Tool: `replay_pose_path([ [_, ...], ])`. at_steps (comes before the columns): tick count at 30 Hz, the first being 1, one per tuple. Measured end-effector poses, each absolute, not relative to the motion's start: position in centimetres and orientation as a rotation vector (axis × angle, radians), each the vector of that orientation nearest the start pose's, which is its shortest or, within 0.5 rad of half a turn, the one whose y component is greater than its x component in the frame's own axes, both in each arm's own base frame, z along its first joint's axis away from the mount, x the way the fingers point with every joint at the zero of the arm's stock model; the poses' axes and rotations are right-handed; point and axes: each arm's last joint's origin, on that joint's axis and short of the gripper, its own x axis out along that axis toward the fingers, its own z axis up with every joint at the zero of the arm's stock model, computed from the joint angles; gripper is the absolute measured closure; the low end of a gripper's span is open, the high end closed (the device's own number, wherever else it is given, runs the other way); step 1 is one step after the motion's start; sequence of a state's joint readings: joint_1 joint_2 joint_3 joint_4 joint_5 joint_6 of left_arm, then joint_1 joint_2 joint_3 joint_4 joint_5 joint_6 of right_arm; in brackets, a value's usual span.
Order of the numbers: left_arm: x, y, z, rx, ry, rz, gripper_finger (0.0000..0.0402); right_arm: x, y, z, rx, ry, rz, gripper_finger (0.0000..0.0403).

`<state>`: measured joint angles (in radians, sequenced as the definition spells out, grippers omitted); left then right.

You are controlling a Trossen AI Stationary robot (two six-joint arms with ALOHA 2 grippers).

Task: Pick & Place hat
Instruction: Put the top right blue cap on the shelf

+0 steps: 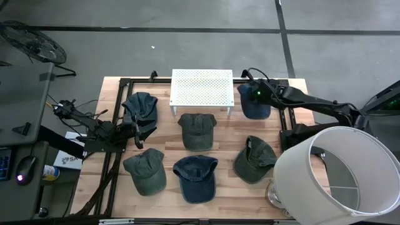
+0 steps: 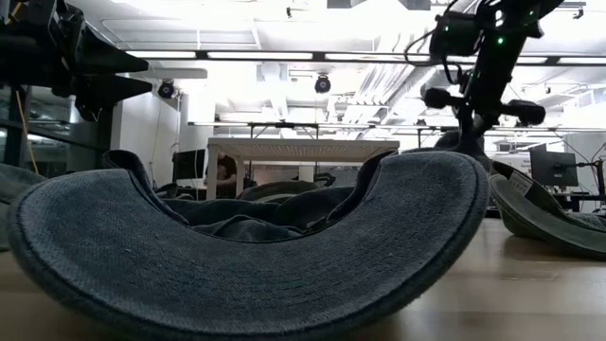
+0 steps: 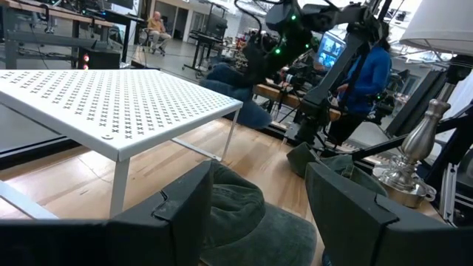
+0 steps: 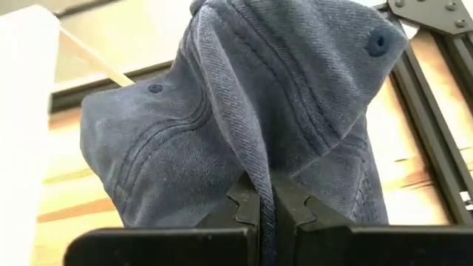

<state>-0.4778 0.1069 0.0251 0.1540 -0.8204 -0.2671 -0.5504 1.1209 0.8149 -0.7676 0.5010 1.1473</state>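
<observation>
My right gripper (image 1: 249, 94) is shut on a blue denim hat (image 1: 255, 103) at the table's far right, beside the white rack (image 1: 202, 87). The right wrist view shows the hat's crown (image 4: 281, 96) bunched up ahead of the fingers. My left gripper (image 1: 134, 128) waits open at the table's left and points level toward an olive hat (image 3: 236, 214). Next to it lies a dark blue hat (image 1: 140, 111). My right gripper pinches a raised fold of the hat's crown cloth (image 4: 257, 166) between its two fingers. The fingers slant down onto it from the table's right. The hat hangs bunched below them. Whether its lower edge is off the table I cannot tell.
Several other hats lie on the table: olive ones (image 1: 197, 130) (image 1: 147, 172) (image 1: 255, 160) and a blue one (image 1: 195, 178) whose brim fills the low view (image 2: 246, 256). A lamp with a white shade (image 1: 337, 169) stands at the near right. A person in blue (image 3: 369, 66) stands beyond the table.
</observation>
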Motion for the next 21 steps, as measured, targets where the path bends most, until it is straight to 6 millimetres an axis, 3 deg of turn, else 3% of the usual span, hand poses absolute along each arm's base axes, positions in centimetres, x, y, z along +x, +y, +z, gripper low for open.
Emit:
replay_pose_path([
  [12,9.3,-2.4,17.8,-0.308,-0.103,0.333,0.0188,17.4,-11.2,30.0,0.902,0.328,-1.438,0.0402],
  [21,9.3,-2.4,17.8,-0.309,-0.104,0.333,0.0188,20.8,-11.3,33.1,0.898,0.253,-1.356,0.0403],
])
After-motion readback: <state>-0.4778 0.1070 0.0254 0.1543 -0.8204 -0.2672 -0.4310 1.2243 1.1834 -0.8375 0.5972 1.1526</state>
